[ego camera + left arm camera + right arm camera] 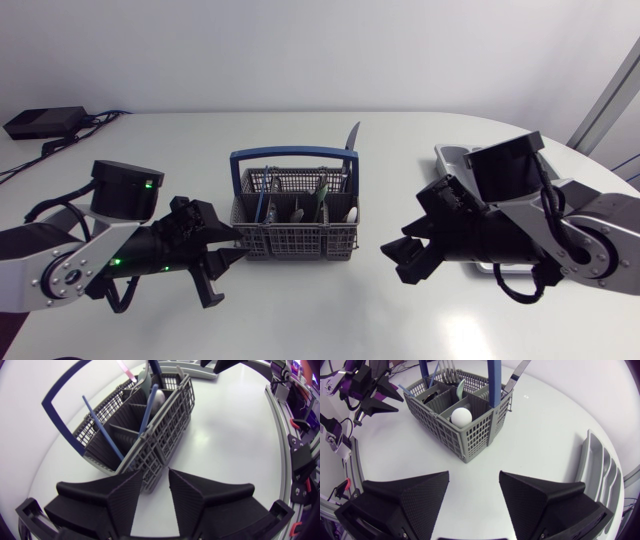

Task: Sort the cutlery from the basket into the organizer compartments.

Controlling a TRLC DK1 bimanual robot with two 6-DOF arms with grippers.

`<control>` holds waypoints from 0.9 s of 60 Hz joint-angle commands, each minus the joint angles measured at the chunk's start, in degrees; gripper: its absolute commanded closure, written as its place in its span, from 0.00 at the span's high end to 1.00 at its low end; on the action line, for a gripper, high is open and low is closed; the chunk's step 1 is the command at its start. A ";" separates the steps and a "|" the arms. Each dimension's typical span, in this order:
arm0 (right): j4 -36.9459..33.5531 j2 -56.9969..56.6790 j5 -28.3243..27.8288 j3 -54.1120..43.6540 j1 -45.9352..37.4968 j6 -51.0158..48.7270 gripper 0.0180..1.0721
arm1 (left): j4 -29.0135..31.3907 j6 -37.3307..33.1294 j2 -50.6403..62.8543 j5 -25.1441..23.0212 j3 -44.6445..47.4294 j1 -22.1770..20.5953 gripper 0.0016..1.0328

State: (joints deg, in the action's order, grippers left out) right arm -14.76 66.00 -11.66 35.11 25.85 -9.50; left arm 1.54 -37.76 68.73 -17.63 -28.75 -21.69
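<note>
A white counter [300,310] seen from above. At its middle stands a grey mesh basket [295,243] with a blue handle [292,155] arching over it.

The cutlery stands on end in the basket's compartments, upright or leaning, with ends poking above the rim. A knife [351,138] leans out of the far right corner. Blue-handled pieces [102,427] slant in the compartments on the left arm's side. A spoon with a pale round bowl [461,416] sits in the compartment nearest the right arm.

The grey organizer [455,158] lies well to the right of the basket, largely hidden beneath the right arm [560,225]. The right wrist view shows its long compartments beside the right jaws.

The left arm [60,265] comes in low from the left. The left jaws stand apart and hold nothing, with the basket's near corner just ahead of the gap between them. The right jaws are also apart and hold nothing. They face the basket's opposite side across a stretch of counter. The left jaws are therefore nearer the basket, and the right arm is nearer the organizer.

Both pairs of jaws point at the basket's walls from the side, while each piece's long axis runs up out of the open top. Whichever arm picks first will probably have to rise above the rim and come down onto a protruding end. All the cutlery that shows is in the basket, so the sorting looks not yet begun.
</note>
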 commanded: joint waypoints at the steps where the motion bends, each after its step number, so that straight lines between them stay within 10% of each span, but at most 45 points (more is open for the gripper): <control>1: 0.61 -0.61 0.59 -1.63 0.43 -1.05 0.70 | 1.18 0.14 -5.10 -0.04 -0.25 -2.30 0.36; 54: 1.14 -0.61 0.59 -2.68 0.43 -1.49 0.70 | -7.52 4.45 4.84 3.39 -8.07 -7.31 0.27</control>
State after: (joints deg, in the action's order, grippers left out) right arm -14.37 65.89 -11.68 33.98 25.85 -9.96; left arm -5.06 -34.48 71.77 -14.44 -34.98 -28.69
